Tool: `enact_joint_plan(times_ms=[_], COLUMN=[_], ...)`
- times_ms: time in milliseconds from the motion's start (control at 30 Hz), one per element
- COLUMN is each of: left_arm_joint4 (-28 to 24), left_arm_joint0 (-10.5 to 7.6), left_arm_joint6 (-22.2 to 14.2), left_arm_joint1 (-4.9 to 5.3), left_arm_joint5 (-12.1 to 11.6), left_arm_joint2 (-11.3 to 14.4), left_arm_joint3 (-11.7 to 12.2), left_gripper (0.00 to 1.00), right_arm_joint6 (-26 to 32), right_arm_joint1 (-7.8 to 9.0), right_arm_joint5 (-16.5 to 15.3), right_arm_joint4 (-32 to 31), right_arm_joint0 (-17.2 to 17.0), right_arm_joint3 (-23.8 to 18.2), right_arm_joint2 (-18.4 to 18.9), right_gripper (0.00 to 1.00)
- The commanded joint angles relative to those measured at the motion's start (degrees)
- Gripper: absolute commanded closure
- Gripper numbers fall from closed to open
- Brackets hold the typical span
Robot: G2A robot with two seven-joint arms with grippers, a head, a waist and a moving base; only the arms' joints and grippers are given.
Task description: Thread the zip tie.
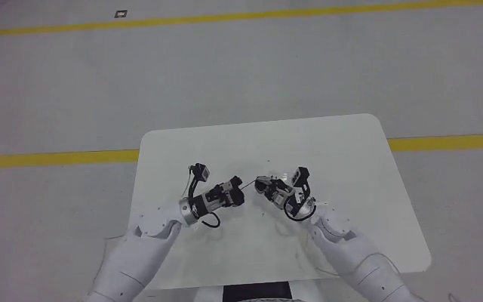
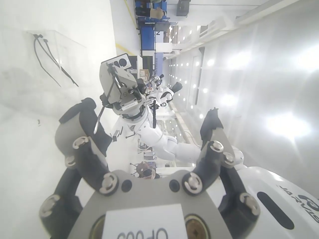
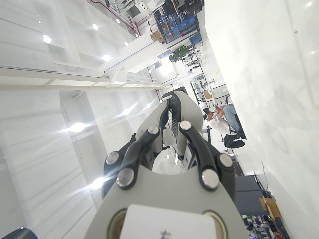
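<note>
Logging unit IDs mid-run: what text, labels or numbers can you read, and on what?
White label on the left hand: upside down, cut by the frame edge, not readable whole.
Small label on the right hand: too small.
Base label of the right hand: cut off.
Floor marker: pattern, no words.

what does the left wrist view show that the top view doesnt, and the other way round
Left wrist view: the left end effector spread wide open, the black zip tie clamped in the right end effector, its free end beside one left finger, and spare zip ties in a clear box. Top view: the white table edge to edge, the yellow floor lines, and the pair poised over the table's middle. Both: the two end effectors facing each other, close together.
</note>
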Motion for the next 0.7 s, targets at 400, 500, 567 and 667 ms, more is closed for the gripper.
enact_joint_plan(times_ms=[400, 500, 567, 667], left_arm_joint4=[2.38, 2.43, 2.87, 3.03], left_arm_joint0=[0.2, 0.19, 0.16, 0.13], left_arm_joint6=[4.09, 4.31, 5.22, 5.76], left_arm_joint1=[-0.07, -0.08, -0.12, -0.1], left_arm_joint5=[0.0, 0.09, 0.44, 0.43], left_arm_joint2=[1.25, 1.29, 1.66, 1.88], left_arm_joint3=[0.51, 0.48, 0.14, 0.05], left_gripper=[0.0, 0.0, 0.0, 0.0], right_arm_joint6=[0.06, 0.06, -0.75, -1.57], right_arm_joint1=[-0.61, -0.61, -0.65, -0.68], right_arm_joint5=[1.16, 1.16, 1.31, 1.46], right_arm_joint4=[1.32, 1.32, 0.7, -0.67], right_arm_joint0=[-1.03, -1.03, -1.15, -1.37], right_arm_joint3=[-1.91, -1.91, -2.25, -2.68], right_arm_joint2=[-0.78, -0.78, -0.76, -0.61], right_gripper=[1.0, 1.0, 1.0, 1.0])
